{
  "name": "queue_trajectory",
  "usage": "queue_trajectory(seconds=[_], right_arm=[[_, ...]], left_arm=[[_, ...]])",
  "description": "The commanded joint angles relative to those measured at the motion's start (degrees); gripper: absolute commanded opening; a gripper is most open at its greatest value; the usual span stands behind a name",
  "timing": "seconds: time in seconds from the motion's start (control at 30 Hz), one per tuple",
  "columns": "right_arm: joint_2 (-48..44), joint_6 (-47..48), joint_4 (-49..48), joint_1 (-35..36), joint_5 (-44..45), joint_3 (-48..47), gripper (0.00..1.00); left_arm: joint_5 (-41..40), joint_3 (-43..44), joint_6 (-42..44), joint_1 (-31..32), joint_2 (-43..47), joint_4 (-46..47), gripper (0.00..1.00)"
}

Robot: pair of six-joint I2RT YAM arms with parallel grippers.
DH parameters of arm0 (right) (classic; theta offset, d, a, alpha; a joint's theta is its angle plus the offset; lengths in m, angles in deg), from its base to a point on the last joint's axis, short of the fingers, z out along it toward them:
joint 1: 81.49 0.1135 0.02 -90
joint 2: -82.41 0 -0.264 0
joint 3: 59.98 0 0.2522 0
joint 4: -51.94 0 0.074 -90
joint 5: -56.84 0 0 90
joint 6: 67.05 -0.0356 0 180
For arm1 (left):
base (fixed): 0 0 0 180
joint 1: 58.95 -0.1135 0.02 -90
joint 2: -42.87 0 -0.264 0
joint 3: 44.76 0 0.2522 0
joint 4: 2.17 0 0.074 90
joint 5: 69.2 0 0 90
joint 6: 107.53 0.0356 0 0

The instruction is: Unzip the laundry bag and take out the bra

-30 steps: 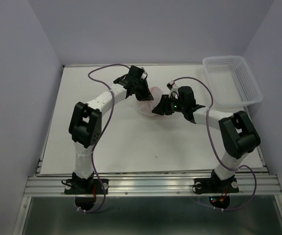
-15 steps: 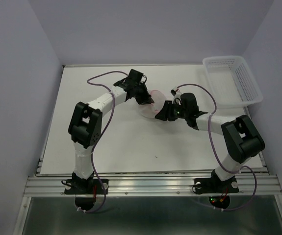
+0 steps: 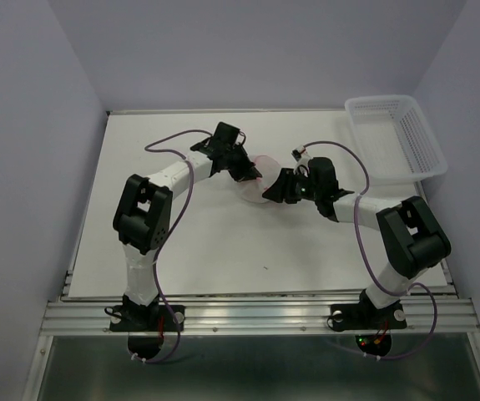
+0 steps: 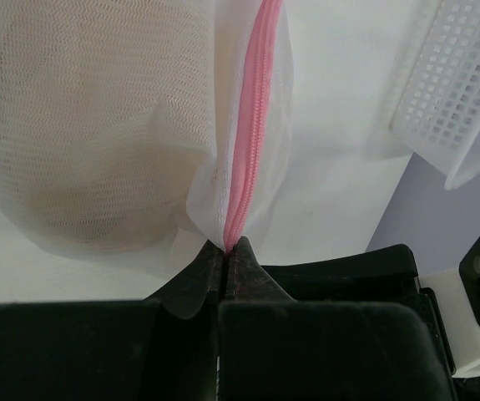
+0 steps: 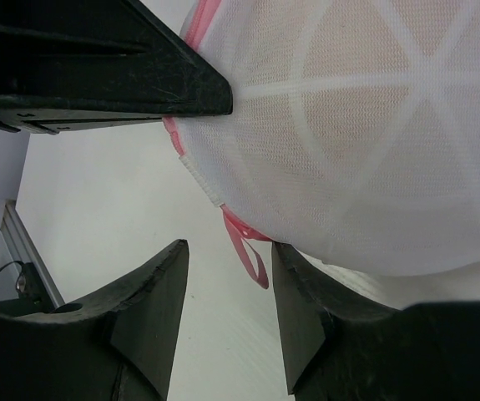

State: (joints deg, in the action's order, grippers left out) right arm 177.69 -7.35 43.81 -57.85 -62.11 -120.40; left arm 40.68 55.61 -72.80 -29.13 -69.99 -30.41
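The laundry bag [image 3: 256, 177] is a round white mesh pouch with a pink zipper rim, held up mid-table between both arms. My left gripper [image 4: 226, 247] is shut on its pink zipper edge [image 4: 248, 125]. The beige bra [image 4: 81, 125] shows through the mesh, inside the bag, and also in the right wrist view [image 5: 365, 100]. My right gripper [image 5: 227, 263] is open, its fingers either side of the pink zipper pull loop [image 5: 252, 251], which hangs from the bag [image 5: 348, 167] untouched by the pads.
A white plastic lattice basket [image 3: 396, 136] stands at the back right of the table and shows in the left wrist view [image 4: 461, 92]. The left gripper's black body [image 5: 98, 67] lies close beside the bag in the right wrist view.
My left gripper has lowered slightly, still holding the bag's edge. My right gripper has moved in toward the bag's near side, opening wider around the zipper pull.
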Motion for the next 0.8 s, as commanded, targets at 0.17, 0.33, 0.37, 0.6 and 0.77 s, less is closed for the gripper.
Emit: queue_trajectory(seconds=[0.17, 0.33, 0.37, 0.6, 0.77], right_arm=[[-0.1, 0.95, -5.27, 0.53, 4.16, 2.0, 0.51], [0.25, 1.3, -6.57, 0.53, 5.13, 3.58, 0.52], [0.43, 1.21, -7.11, 0.53, 4.87, 3.59, 0.52], [2.18, -2.21, -15.36, 1.06, 2.76, 3.94, 0.52], [3.68, -3.36, -17.75, 1.58, 1.62, 2.71, 0.52]], left_arm=[[1.39, -3.46, -5.38, -0.56, 5.46, 2.35, 0.0], [1.83, -4.08, -5.91, -0.73, 5.81, 3.23, 0.0], [1.83, -4.08, -5.73, -0.73, 5.72, 3.23, 0.0], [3.15, -6.01, -7.31, -0.73, 5.89, 4.37, 0.0], [2.88, -6.63, -7.84, -0.73, 6.33, 4.99, 0.0]])
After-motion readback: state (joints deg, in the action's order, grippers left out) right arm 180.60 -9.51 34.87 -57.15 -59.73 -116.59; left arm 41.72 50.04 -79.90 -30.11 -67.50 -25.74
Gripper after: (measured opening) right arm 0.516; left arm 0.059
